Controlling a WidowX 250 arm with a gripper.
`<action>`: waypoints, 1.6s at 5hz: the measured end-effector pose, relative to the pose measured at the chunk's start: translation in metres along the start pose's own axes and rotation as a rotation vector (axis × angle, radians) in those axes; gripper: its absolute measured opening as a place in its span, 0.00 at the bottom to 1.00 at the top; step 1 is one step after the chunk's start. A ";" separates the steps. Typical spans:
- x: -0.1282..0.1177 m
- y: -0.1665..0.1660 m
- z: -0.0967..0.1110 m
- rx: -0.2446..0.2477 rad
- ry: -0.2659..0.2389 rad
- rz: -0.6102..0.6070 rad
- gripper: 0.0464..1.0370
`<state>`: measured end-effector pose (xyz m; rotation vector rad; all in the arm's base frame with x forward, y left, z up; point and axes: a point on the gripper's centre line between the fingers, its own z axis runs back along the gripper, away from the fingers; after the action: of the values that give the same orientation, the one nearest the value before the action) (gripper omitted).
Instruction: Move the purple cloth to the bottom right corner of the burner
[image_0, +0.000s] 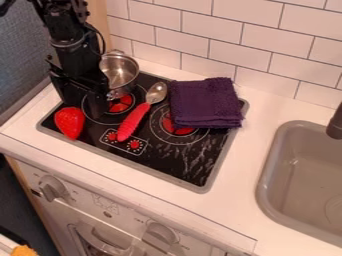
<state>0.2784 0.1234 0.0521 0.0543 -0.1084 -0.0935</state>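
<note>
The gripper (85, 109) is over the left side of the burner (167, 162), its 2 fingers spread, near the strawberry (70, 123) and the pot (119, 72). Next comes the red spoon (135, 118). Past it, the purple cloth (204, 102) lies folded at the top right. Best go high over the spoon, pinch a thick fold, lift, then lay it softly at the bottom right corner.

We saw a red toy strawberry (70, 122) at the left and, to its right, a metal spoon (141, 111) with a red handle, its bowl near a silver pot (121, 71). Behind them stood our white tiled wall (260, 35); rightward we had a grey sink (300, 175) and dark faucet (335, 125). Something orange (24, 250) sat in the bottom left corner.
</note>
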 end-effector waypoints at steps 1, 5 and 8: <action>-0.003 -0.002 -0.007 -0.015 0.020 0.006 0.96; 0.082 -0.110 0.015 0.011 -0.128 -0.081 0.96; 0.129 -0.128 -0.032 0.101 -0.069 0.057 0.96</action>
<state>0.3982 -0.0151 0.0262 0.1492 -0.1832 -0.0327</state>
